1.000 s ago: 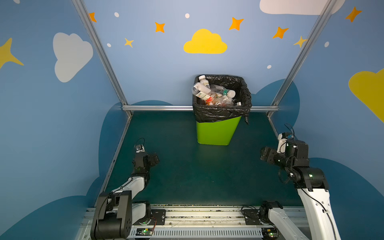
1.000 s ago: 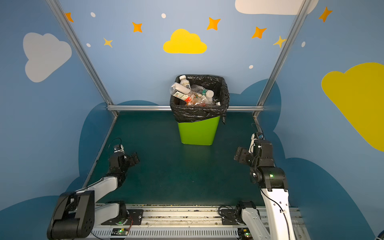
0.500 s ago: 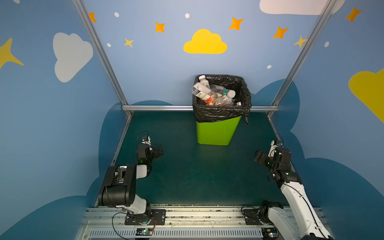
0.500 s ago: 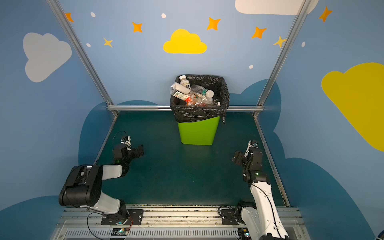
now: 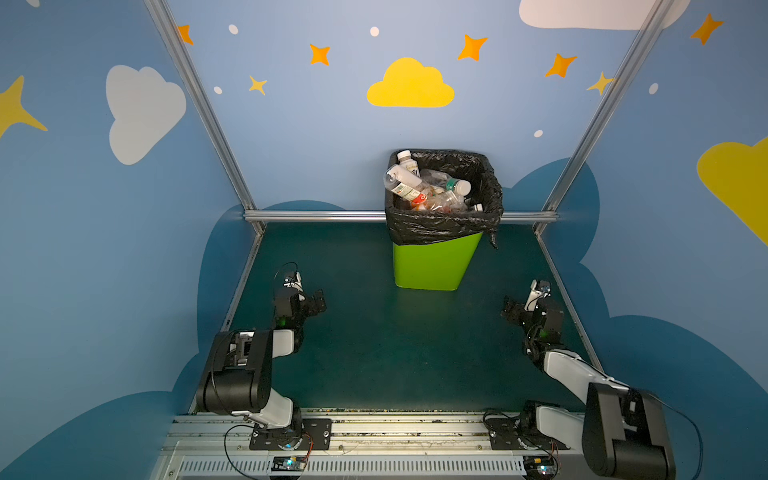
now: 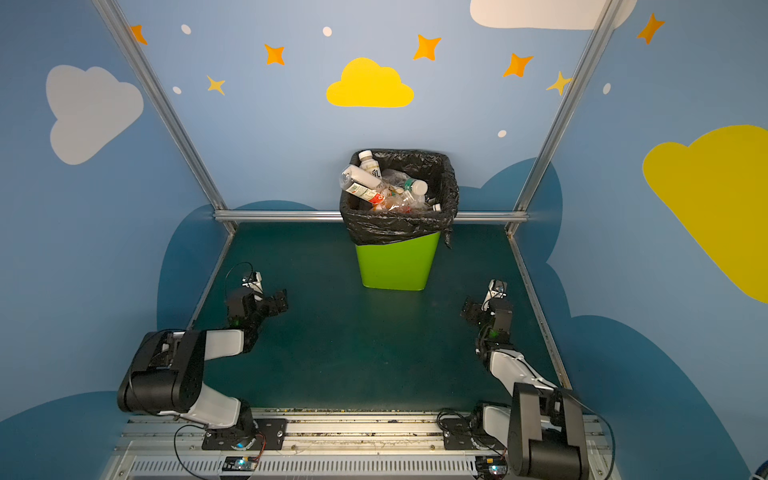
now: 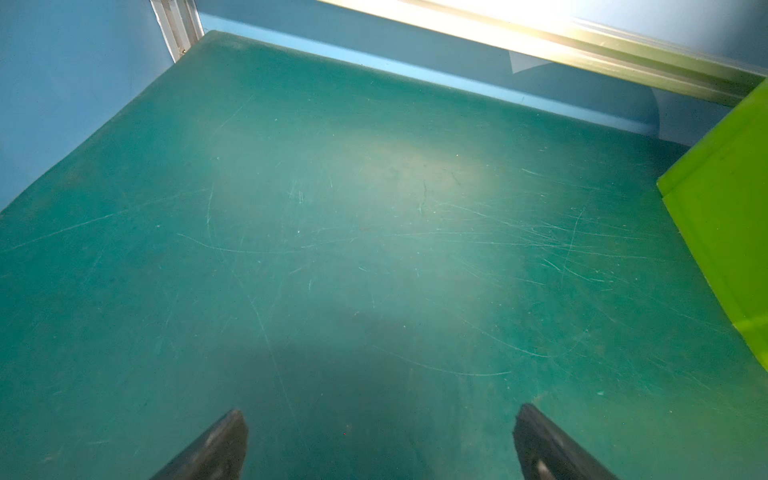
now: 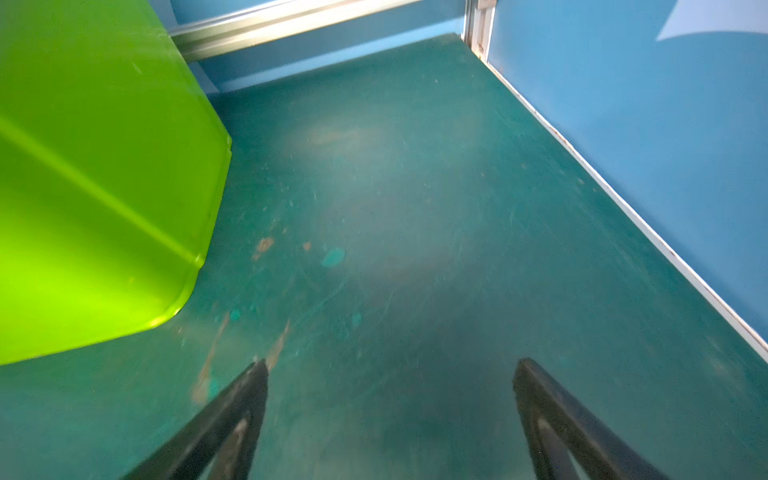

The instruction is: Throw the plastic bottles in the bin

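Your left end effector (image 7: 380, 419) hangs over the scuffed green worktop (image 7: 332, 249), its two dark fingers (image 7: 224, 440) spread wide and holding nothing. Your right end effector (image 8: 390, 370) is the same, its fingers (image 8: 245, 399) set far apart with only the worktop showing between them. In both top views the left end effector (image 5: 311, 305) sits near the worktop's left edge and the right end effector (image 5: 515, 313) near its right edge, each well apart from the bin (image 5: 432, 266). That lime-green bin stands at the far middle of the worktop, just in front of the metal back rail (image 5: 316, 216), with a crinkled black bag (image 5: 440, 226) folded over its rim. The plastic bottles (image 5: 419, 187) lie heaped inside it up to the rim: clear and white ones, tumbled at all angles, with red and green labels showing. One white-capped bottle (image 6: 370, 164) stands in the far left corner, its cap poking above the bag.
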Motion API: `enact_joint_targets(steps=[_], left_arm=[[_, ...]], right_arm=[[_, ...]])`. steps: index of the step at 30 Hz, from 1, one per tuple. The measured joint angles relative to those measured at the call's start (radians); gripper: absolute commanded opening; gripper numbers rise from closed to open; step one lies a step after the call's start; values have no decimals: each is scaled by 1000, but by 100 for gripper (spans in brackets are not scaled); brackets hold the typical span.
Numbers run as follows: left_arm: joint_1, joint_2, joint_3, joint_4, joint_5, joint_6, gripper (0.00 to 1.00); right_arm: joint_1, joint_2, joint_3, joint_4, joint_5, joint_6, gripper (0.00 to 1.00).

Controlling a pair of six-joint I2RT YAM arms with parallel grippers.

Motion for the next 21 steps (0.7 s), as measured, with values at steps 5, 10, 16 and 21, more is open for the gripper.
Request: enact_joint_targets(steps=[5,10,16,21], left_arm=[[0,0,0,0,0,0,100],[0,0,0,1,0,0,100],[0,1,6,-2,0,0,100],[-16,1,10,-1,-12,4,100]], right_arm=[[2,161,15,134,-44,-23,93],[51,249,71,169,-66,-77,93],[83,266,99,170,-56,-105,93],[87,272,101,186,-52,-123,93]])
